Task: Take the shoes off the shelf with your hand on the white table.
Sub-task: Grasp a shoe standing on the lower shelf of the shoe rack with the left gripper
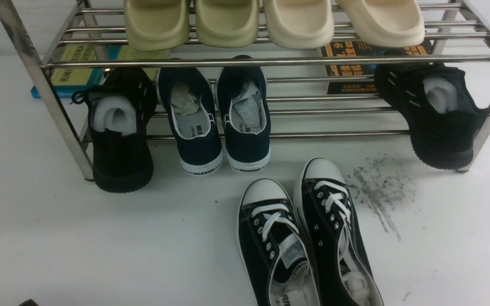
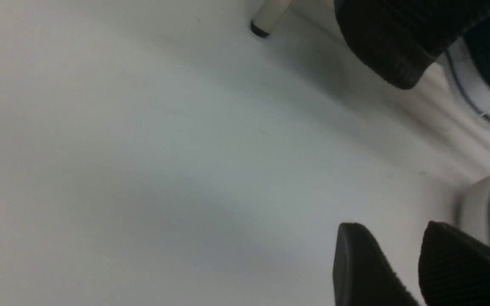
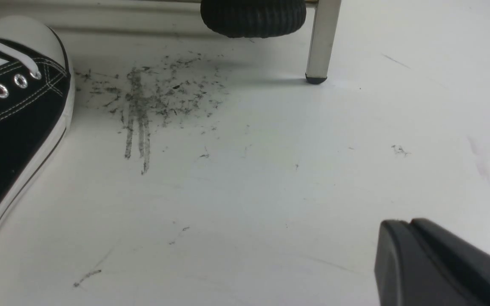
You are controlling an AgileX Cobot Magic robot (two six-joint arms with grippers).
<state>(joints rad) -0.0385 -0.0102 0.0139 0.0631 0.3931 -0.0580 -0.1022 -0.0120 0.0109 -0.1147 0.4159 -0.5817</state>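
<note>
Your right end effector (image 3: 406,231) sits closest, its smooth black fingers pressed together and empty, low over the white worktop (image 3: 270,191) in front of the shelf (image 3: 322,38), near a steel leg of it. Your left end effector (image 2: 391,242) shows ribbed pads standing narrowly apart with nothing between them. The shoes (image 1: 213,119), navy canvas with white rubber soles and crumpled paper stuffing, lie tilted on the shelf's lower shiny bars, heels overhanging its front edge.
</note>
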